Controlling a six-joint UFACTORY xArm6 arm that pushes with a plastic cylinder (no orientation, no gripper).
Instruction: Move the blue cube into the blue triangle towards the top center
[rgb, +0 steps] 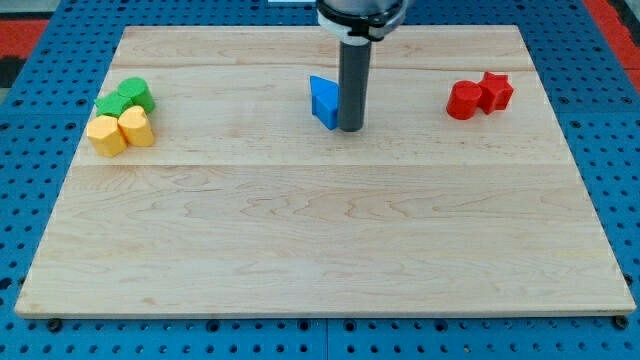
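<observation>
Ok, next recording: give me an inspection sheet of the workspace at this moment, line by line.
Surface: wooden board, flat and bare in its lower half.
Job's things: blue block near top centre; whether it is one piece or two cannot be told.
Clutter: green blocks and yellow blocks at the view's left; red blocks at the right.
Grippers: none; my tip touches the blue block's right side.
Cables: nothing seen.
Surroundings: blue pegboard.

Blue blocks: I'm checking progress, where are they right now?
The blue blocks sit at the top centre of the board, just left of my tip and touching the rod.
</observation>
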